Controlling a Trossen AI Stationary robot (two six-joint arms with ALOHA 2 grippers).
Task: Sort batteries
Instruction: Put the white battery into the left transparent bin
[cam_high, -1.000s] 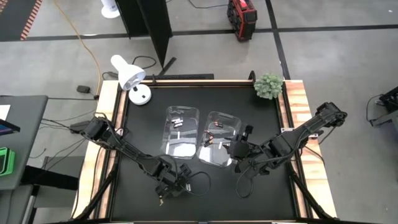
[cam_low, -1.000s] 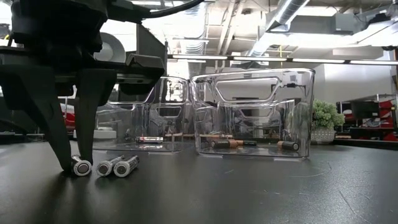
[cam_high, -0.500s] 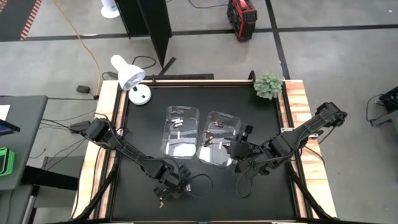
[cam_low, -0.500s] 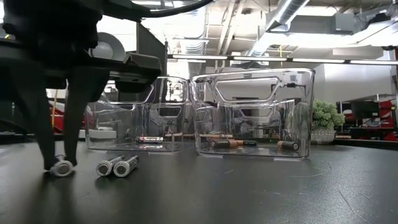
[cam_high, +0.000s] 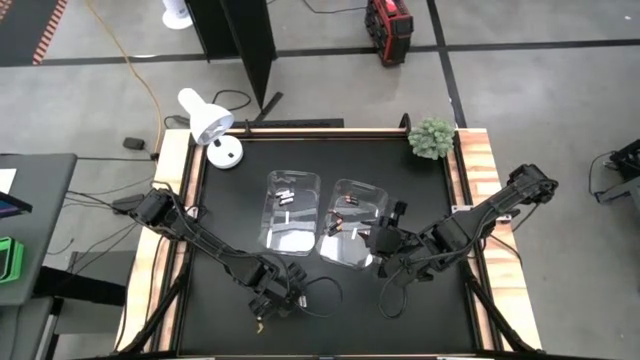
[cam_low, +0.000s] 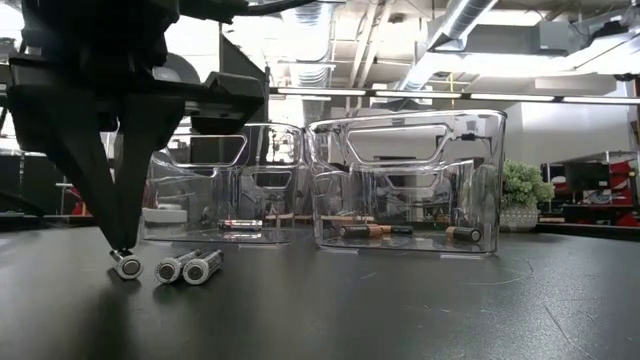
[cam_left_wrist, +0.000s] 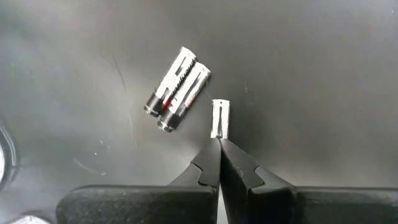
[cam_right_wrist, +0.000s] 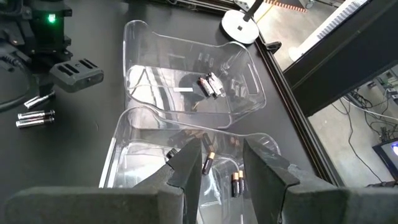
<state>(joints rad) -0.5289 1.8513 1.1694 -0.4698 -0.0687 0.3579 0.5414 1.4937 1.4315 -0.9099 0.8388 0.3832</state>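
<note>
On the black surface, two clear bins stand side by side near the middle: the left bin holds a few silver batteries, the right bin holds dark ones with copper ends. The right gripper hangs over the right bin with its jaws spread and nothing between them. The left gripper is down at the near left of the surface, its jaws pressed together with their tips meeting just behind a lone silver battery. That battery lies straight ahead of the tips, touching or all but touching them, not pinched, its long axis running roughly in line with the jaws and away from them. A pair of silver batteries lies just beside it, side against side, angled away. The left arm is much the nearer. To take the lone battery, my judgement is that the jaws must open and straddle it across its width.
</note>
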